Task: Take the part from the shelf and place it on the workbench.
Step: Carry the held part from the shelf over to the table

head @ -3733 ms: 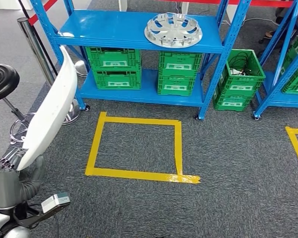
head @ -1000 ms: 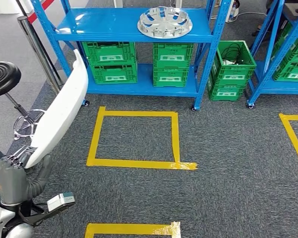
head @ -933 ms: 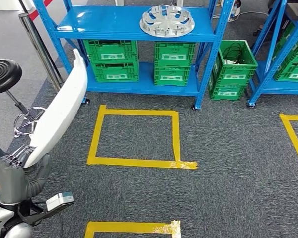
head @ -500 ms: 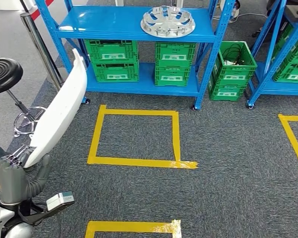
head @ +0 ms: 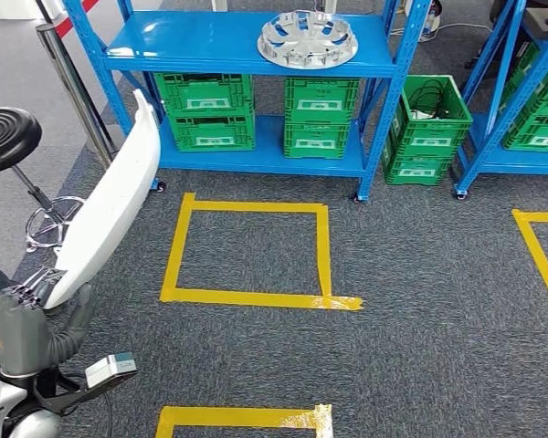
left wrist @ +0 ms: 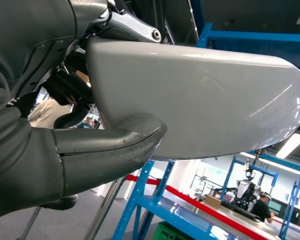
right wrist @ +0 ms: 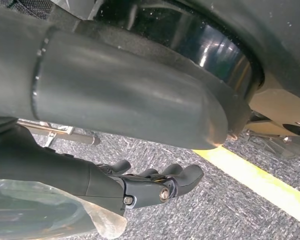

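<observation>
**White panel carried off the shelf, no workbench around yet**

White and glossy, the long curved body panel (head: 112,201) was pinched at its lower end in the left hand (head: 23,328), thumb under, fingers (left wrist: 71,97) closed over the edge. Gripped there, its far end angled up and forward, well off the carpet. The right hand (right wrist: 133,185) hung low by the robot's side, fingers loosely curled with nothing in them. The blue shelf (head: 209,46) had a silver hubcap (head: 308,38) and green crates (head: 209,109) on it. I'd guess it was mid-carry.
</observation>
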Robot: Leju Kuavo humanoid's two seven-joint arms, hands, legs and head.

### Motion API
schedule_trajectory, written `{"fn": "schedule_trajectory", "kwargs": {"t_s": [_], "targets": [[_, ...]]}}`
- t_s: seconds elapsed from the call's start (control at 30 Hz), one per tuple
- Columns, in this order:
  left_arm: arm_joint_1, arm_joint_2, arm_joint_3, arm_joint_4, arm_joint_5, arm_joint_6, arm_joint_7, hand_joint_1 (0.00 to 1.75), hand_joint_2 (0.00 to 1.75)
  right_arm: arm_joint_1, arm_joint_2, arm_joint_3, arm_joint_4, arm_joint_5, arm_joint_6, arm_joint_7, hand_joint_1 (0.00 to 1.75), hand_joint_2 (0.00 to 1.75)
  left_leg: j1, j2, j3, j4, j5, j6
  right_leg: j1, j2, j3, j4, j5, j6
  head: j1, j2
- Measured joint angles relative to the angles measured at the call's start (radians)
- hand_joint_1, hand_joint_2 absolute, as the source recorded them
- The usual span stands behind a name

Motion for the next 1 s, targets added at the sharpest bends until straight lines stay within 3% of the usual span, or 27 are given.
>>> {"fn": "schedule_trajectory", "kwargs": {"t_s": [0.4, 0.6, 0.67, 0.77, 0.8, 0.83, 0.87, 0.93, 1.0], "targets": [[0.0, 0.0, 0.0, 0.0, 0.001, 0.0, -0.005, 1.75, 1.75, 0.0, 0.0, 0.0, 0.0, 0.006, 0.006, 0.005, 0.0, 0.0, -0.003, 0.0, -0.004, 0.005, -0.002, 0.004, -0.003, 0.0, -0.001, 0.0, 0.002, 0.004, 0.0, 0.0], [0.0, 0.002, 0.001, 0.0, 0.002, 0.0, -0.005, 1.75, 1.75, -0.001, 0.0, 0.0, 0.0, 0.009, 0.01, 0.009, 0.0, 0.0, -0.003, -0.003, -0.006, 0.0, 0.004, 0.021, -0.006, -0.003, -0.003, 0.001, 0.001, 0.019, 0.0, 0.0], [0.0, 0.002, 0.001, 0.0, 0.002, 0.0, -0.005, 1.75, 1.75, -0.001, 0.0, 0.0, 0.0, 0.009, 0.016, 0.009, 0.0, 0.0, 0.002, -0.007, -0.004, -0.012, 0.014, 0.032, -0.006, -0.003, -0.028, 0.051, -0.037, 0.024, 0.003, 0.0], [0.003, 0.002, 0.001, 0.0, 0.003, 0.0, -0.005, 1.75, 1.75, -0.002, -0.001, 0.0, 0.0, 0.008, 0.026, 0.006, 0.0, 0.0, 0.004, -0.018, -0.011, -0.014, 0.02, 0.035, -0.008, -0.001, -0.111, 0.24, -0.133, 0.028, 0.008, 0.0], [0.004, 0.002, 0.001, 0.0, 0.003, 0.0, -0.005, 1.75, 1.75, -0.002, -0.001, 0.0, 0.0, 0.008, 0.028, 0.005, 0.0, 0.0, 0.004, -0.023, -0.012, -0.013, 0.02, 0.034, -0.008, -0.001, -0.124, 0.276, -0.143, 0.029, 0.009, 0.0], [0.005, 0.002, 0.001, 0.0, 0.003, 0.0, -0.005, 1.75, 1.75, -0.003, -0.002, 0.0, 0.0, 0.009, 0.031, 0.003, 0.0, 0.0, 0.005, -0.031, -0.012, -0.012, 0.021, 0.032, -0.009, -0.001, -0.117, 0.274, -0.133, 0.029, 0.009, 0.0], [0.005, 0.002, 0.001, 0.0, 0.003, 0.0, -0.005, 1.75, 1.75, -0.004, -0.002, 0.0, 0.0, 0.009, 0.033, 0.003, 0.0, 0.0, 0.007, -0.04, -0.013, -0.01, 0.021, 0.029, -0.01, 0.002, -0.09, 0.229, -0.105, 0.029, 0.009, 0.0], [0.005, 0.002, 0.001, 0.0, 0.004, 0.0, -0.005, 1.75, 1.75, -0.003, -0.002, 0.0, 0.0, 0.009, 0.036, 0.002, 0.0, 0.0, 0.009, -0.059, -0.015, -0.002, 0.019, 0.019, -0.014, 0.035, -0.014, 0.089, -0.052, 0.029, 0.009, 0.0], [0.002, 0.003, 0.001, 0.0, 0.005, 0.0, -0.005, 1.75, 1.75, 0.001, -0.002, 0.0, 0.0, 0.01, 0.039, 0.002, 0.0, 0.0, 0.009, -0.079, -0.025, 0.007, 0.019, 0.005, -0.017, 0.066, 0.03, 0.014, -0.042, 0.025, 0.009, 0.0]]}}
